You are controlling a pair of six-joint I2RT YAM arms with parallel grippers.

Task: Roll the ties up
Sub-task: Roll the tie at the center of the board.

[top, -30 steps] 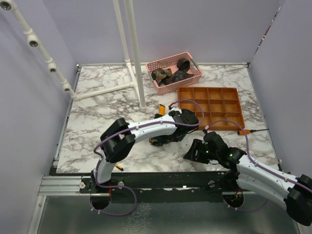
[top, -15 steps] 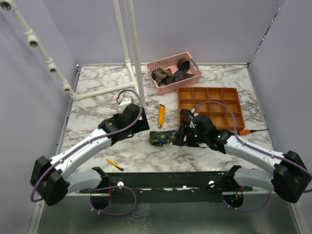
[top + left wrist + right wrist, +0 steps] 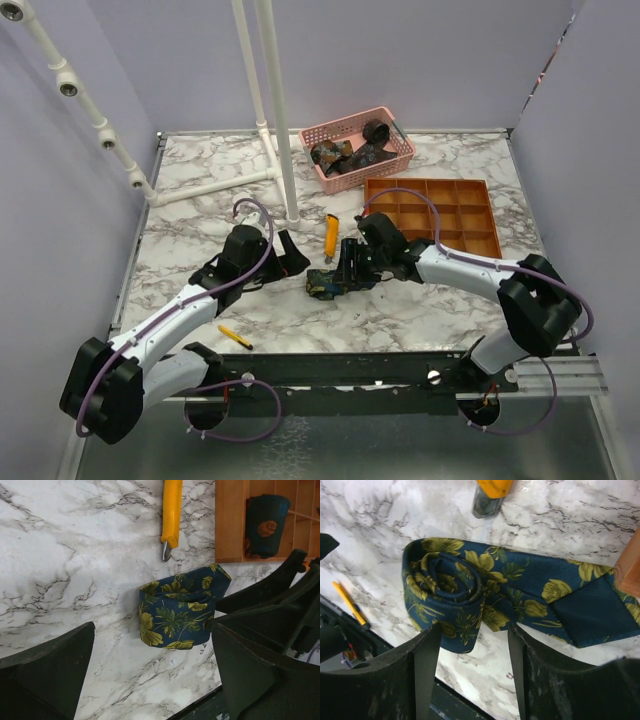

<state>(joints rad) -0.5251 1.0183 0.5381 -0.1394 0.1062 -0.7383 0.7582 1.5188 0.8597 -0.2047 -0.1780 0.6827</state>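
Just off the blade end of the utility knife, on the side toward the arm bases: floral tie, lying on the marble table. One end wound into a loose coil, the other a flat tail trailing away from the knife's tip toward the corner of the orange tray. Long axis roughly crosswise to the knife's handle.

Right gripper directly over that tie, on the tray side of the knife. Jaws parted and straddling the coil's near edge, fingers not visibly pressing the cloth; released rather than clenched, as far as can be made out.

Left gripper on the opposite side of the knife, near the tie but apart from it, spread fully wide and holding nothing.

Judged from this: right arm the nearer one, already lined up with the coil. Next grip best taken across the roll, then turned along the tail toward the tray.
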